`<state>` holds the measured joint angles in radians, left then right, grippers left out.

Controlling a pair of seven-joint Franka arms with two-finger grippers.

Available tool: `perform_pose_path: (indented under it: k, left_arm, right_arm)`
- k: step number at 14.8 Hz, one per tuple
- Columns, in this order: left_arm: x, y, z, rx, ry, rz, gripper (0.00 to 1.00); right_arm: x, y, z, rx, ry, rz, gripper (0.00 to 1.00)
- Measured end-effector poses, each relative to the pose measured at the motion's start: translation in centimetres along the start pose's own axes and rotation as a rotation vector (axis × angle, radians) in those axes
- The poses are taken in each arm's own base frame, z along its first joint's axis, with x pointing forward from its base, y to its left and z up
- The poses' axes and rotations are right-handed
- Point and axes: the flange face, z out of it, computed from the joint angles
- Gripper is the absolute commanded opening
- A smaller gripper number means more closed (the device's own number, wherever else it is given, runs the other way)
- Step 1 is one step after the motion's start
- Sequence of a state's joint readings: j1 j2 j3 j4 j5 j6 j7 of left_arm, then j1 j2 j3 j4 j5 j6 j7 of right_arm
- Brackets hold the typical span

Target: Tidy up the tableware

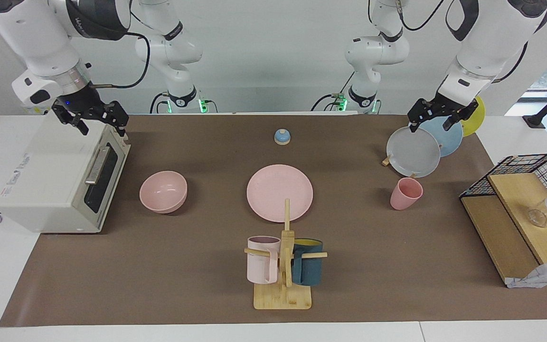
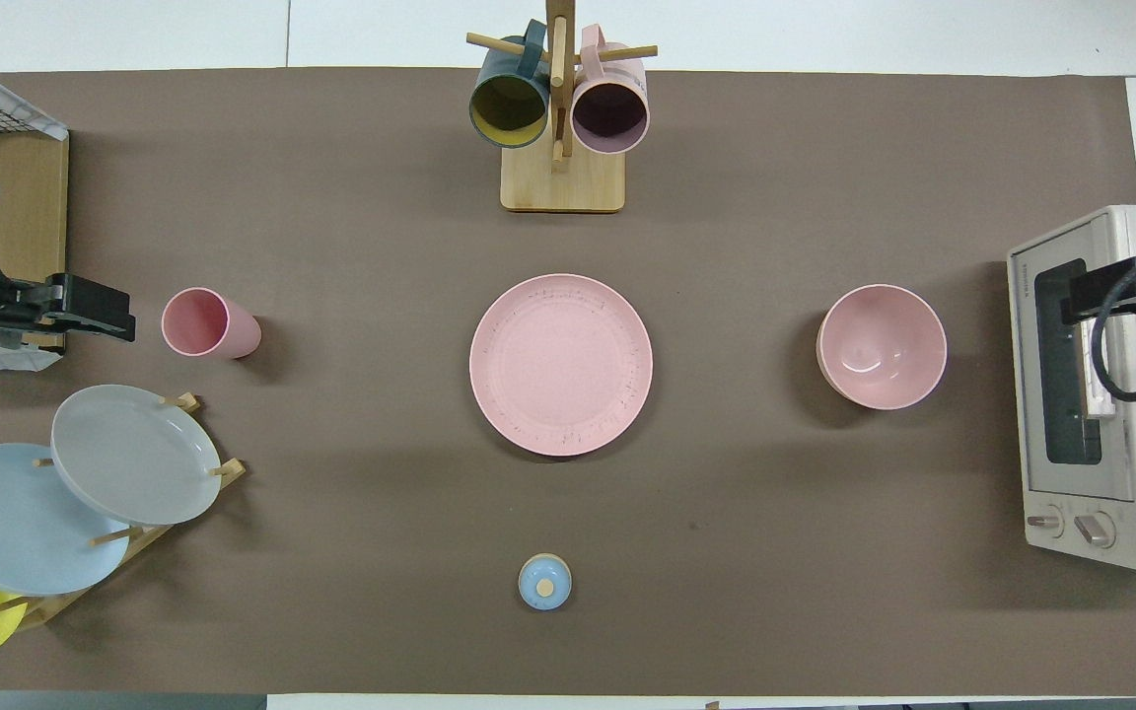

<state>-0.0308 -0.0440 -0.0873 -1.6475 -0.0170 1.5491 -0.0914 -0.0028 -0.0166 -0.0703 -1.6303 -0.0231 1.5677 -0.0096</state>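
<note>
The pink plate [image 1: 279, 192] [image 2: 561, 365] lies flat at the middle of the brown mat. The pink bowl [image 1: 163, 191] [image 2: 882, 345] stands upright toward the right arm's end, beside the toaster oven. The pink cup [image 1: 405, 193] [image 2: 208, 322] stands upright toward the left arm's end, just farther from the robots than the rack of upright plates. My left gripper [image 1: 431, 124] [image 2: 109, 311] is open and empty, raised high above the table and apart from the cup. My right gripper [image 1: 101, 126] [image 2: 1086, 296] is open and empty, raised over the toaster oven's front.
A toaster oven [image 1: 60, 175] [image 2: 1100, 394] stands at the right arm's end. A rack holds grey [image 1: 413, 152] [image 2: 134, 454], blue and yellow plates. A mug tree [image 1: 283, 266] [image 2: 560, 108] stands farthest from the robots. A small blue bell [image 1: 282, 137] [image 2: 544, 582] and a wire shelf [image 1: 515, 204] also stand here.
</note>
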Motion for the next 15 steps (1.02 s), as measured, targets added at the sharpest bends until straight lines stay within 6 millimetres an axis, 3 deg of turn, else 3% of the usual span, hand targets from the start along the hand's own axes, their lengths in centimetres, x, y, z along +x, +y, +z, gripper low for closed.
perform_pose_path:
  k: [15]
  left_arm:
    - [0.0,0.0,0.0,0.0,0.0,0.0,1.0]
  right_arm:
    - [-0.1,-1.1,0.1,0.0,-0.012,-0.019,1.0]
